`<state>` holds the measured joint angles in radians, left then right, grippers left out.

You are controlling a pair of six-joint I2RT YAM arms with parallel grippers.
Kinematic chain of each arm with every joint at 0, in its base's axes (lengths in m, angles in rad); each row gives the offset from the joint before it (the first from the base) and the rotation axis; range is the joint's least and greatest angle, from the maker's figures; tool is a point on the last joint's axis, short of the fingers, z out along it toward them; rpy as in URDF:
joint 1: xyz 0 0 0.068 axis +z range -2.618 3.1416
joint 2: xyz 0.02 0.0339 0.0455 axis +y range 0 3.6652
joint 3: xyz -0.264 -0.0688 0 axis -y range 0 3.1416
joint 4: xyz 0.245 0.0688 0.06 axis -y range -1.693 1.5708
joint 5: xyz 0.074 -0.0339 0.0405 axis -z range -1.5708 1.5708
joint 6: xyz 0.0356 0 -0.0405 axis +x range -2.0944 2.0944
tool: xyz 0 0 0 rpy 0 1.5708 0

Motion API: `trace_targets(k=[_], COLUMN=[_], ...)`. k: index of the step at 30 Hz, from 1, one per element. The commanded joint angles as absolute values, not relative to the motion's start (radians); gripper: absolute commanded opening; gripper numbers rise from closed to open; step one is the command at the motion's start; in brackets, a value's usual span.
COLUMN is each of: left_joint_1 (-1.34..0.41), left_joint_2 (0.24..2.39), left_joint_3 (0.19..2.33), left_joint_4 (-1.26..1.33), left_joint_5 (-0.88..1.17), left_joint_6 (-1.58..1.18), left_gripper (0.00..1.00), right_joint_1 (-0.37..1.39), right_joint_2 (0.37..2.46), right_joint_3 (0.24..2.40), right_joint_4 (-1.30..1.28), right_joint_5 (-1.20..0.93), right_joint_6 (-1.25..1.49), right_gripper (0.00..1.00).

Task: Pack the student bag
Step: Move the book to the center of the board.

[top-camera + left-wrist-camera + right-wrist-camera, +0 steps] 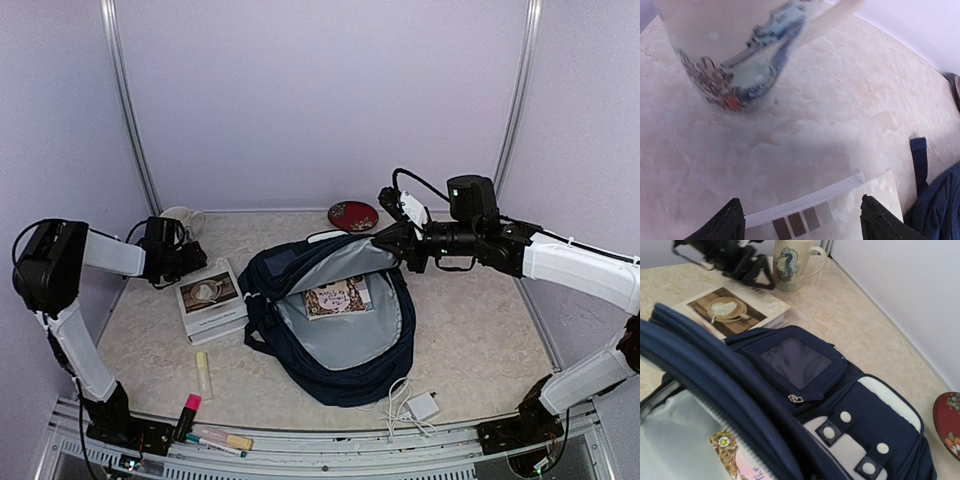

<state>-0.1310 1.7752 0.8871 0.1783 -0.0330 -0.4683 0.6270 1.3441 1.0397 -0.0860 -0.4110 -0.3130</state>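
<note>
Navy fabric student bag (340, 360) at table (480, 340) centre, unzipped: soft, floppy, likely light, sags unless held by stitched rim; right gripper (398, 245) clamped on raised flap rim — left gripper (802, 222) at table's far-left, fingers apart, holding nothing.

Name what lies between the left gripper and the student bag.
A white book with a coffee-cup cover lies between the left gripper and the student bag, seen most clearly in the top external view.

The marbled table (480, 330) carries the student bag (345, 385), a book (210, 300), mug (180, 218), red dish (352, 214), charger (422, 406) and yellow marker (203, 375).
</note>
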Motion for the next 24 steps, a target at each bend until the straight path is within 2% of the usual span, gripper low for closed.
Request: trace_targets(k=[1, 8, 13, 19, 24], left_joint_1=[-0.228, -0.319, -0.328, -0.259, -0.152], left_joint_2=[1.706, 1.526, 1.405, 1.464, 1.497], left_joint_3=[0.728, 0.626, 0.642, 0.673, 0.666], left_joint_4=[0.078, 0.009, -0.075, -0.054, -0.012], left_joint_5=[0.043, -0.032, -0.117, -0.132, -0.142], left_joint_6=[-0.524, -0.532, -0.499, -0.498, -0.513], left_gripper=[0.77, 0.77, 0.78, 0.86, 0.88], right_joint_1=[0.617, 0.617, 0.617, 0.613, 0.578], right_joint_2=[1.312, 1.304, 1.293, 1.311, 1.332], right_joint_3=[1.055, 1.056, 1.051, 1.073, 1.117], right_joint_4=[-0.059, -0.063, -0.072, -0.092, -0.141], right_joint_5=[-0.419, -0.42, -0.414, -0.32, -0.272], right_joint_6=[-0.295, -0.286, -0.284, -0.262, -0.238], right_gripper=[0.0, 0.0, 0.0, 0.0, 0.0])
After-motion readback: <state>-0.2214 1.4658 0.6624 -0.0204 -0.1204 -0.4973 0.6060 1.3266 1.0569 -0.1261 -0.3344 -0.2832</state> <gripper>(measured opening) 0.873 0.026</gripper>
